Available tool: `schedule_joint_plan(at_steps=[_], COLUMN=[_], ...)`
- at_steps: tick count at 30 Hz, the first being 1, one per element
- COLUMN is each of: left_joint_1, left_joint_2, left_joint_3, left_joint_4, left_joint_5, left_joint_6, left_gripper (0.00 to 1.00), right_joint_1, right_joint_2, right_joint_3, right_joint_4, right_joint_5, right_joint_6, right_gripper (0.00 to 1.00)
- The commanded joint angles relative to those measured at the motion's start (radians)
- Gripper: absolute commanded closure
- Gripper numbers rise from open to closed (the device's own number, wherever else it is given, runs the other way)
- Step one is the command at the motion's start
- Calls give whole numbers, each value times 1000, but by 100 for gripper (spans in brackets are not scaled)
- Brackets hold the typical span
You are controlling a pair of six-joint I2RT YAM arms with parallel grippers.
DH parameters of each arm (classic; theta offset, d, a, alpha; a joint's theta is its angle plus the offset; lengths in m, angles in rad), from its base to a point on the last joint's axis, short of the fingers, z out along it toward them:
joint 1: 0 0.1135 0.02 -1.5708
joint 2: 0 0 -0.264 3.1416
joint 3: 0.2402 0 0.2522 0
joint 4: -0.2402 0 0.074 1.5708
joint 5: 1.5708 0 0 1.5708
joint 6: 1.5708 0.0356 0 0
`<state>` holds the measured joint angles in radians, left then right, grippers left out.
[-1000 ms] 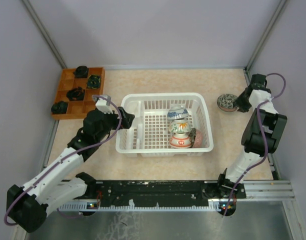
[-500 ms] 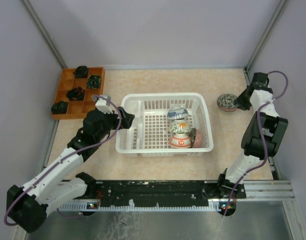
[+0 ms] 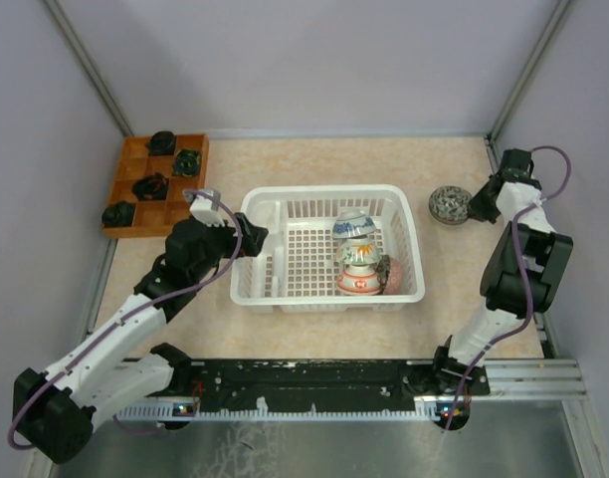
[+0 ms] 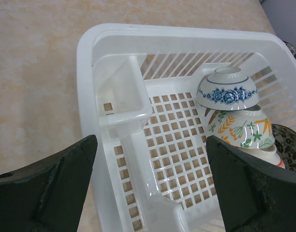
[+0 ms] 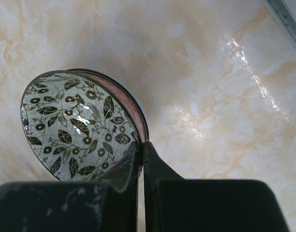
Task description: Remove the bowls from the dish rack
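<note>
The white dish rack (image 3: 324,191) stands mid-table. At its right end are a blue-and-white bowl (image 3: 352,226), a white bowl with red-orange marks (image 3: 359,271) and a dark speckled bowl (image 3: 390,276). My left gripper (image 3: 257,239) is open and empty over the rack's left rim. In the left wrist view its jaws (image 4: 150,193) stand wide apart over the rack (image 4: 177,34), with the blue-and-white bowl (image 4: 227,90) ahead. My right gripper (image 3: 471,207) is shut on the rim of a dark leaf-patterned bowl (image 3: 449,205), right of the rack. The right wrist view shows the pinch (image 5: 140,150) on that bowl (image 5: 75,125) at the tabletop.
A brown wooden tray (image 3: 175,212) with several dark lumps sits at the back left. The right wall and a metal post stand close behind my right gripper. The arms' base rail runs along the near edge.
My right wrist has shifted slightly and the leaf-patterned bowl has turned, now showing a rounder face from above. The left arm and the rack have not moved.
</note>
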<state>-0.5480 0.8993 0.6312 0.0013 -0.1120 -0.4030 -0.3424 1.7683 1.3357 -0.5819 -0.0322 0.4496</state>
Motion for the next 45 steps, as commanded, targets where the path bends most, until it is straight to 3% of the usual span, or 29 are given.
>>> schedule_joint_plan(at_steps=[1,3,6,8,12,24,32,45], left_joint_1=[-3,-3,-3,-3,-4,-3,-3,-3], left_joint_2=[1,5,9,12,20,35,62,79], left_joint_3=[1,1,2,2,5,16,36,25], left_joint_4=[36,36,38,40,42,24,0,-10], left_joint_5=[-4,-4,-5,-3,-1,-21,-24,-25], left_joint_6=[6,6,8,9,7,9,10,19], left_gripper=[0,1,1,1,1,1,1,1], right_joint_1=[-4,-4,-3,-4,-4,31,295,734], right_joint_2=[-51,-48,-42,-50,-85,-287,-437,-452], right_joint_3=[-7,-7,-1,0,6,72,158,205], right_joint_4=[49,53,49,49,51,-9,-128,-441], right_joint_5=[-33,-39,-38,-35,-22,25,159,441], right_joint_6=[11,13,10,7,10,-39,-115,-98], right_gripper=[100,100,90,74,59,58,58,59])
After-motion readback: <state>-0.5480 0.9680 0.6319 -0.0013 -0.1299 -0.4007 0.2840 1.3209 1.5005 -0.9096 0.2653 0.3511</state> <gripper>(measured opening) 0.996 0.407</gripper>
